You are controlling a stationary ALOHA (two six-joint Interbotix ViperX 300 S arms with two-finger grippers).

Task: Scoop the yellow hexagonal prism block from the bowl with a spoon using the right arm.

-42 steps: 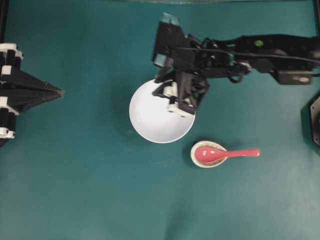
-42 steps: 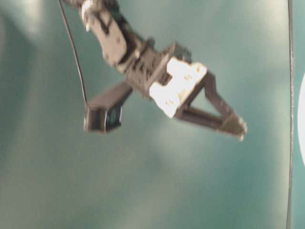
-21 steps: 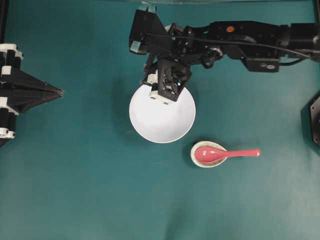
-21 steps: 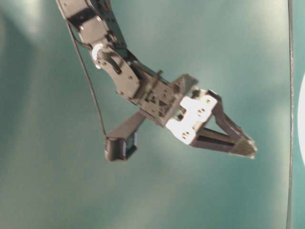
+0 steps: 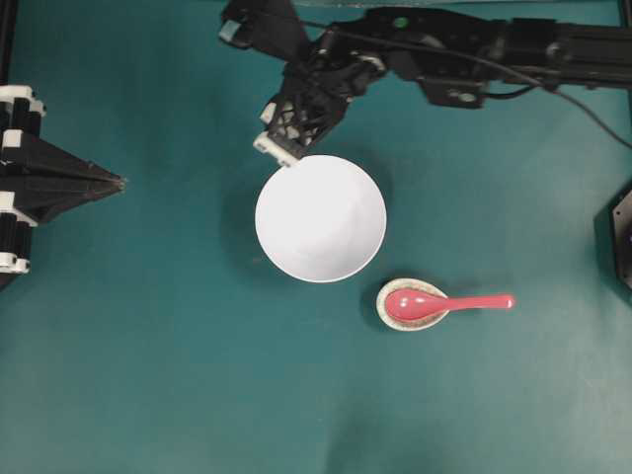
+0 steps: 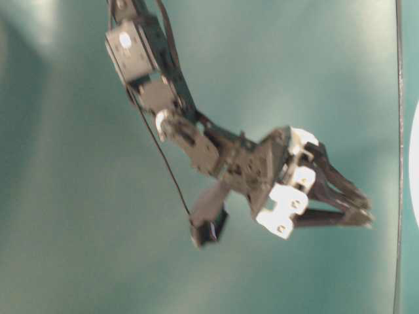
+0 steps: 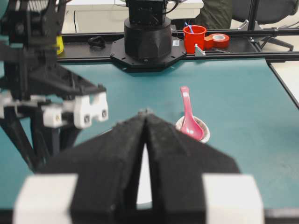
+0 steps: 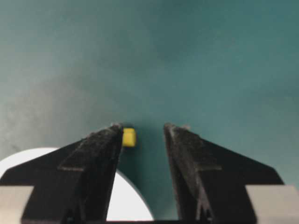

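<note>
My right pincer [image 8: 140, 133] hangs open and empty beyond the white bowl [image 5: 321, 219], whose rim my own arm partly clips overhead. The yellow block [image 8: 129, 137] shows only from the wrist, on the desk [image 5: 148, 346] just inside one finger. The spoon [image 5: 434, 303] lies beside the bowl; my left pincer [image 7: 145, 114] is closed.

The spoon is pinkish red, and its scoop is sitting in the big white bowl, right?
Not quite. The spoon is pinkish red, but its scoop sits in the small speckled rest, not in the big white bowl beside it. The overhead view shows this.
</note>
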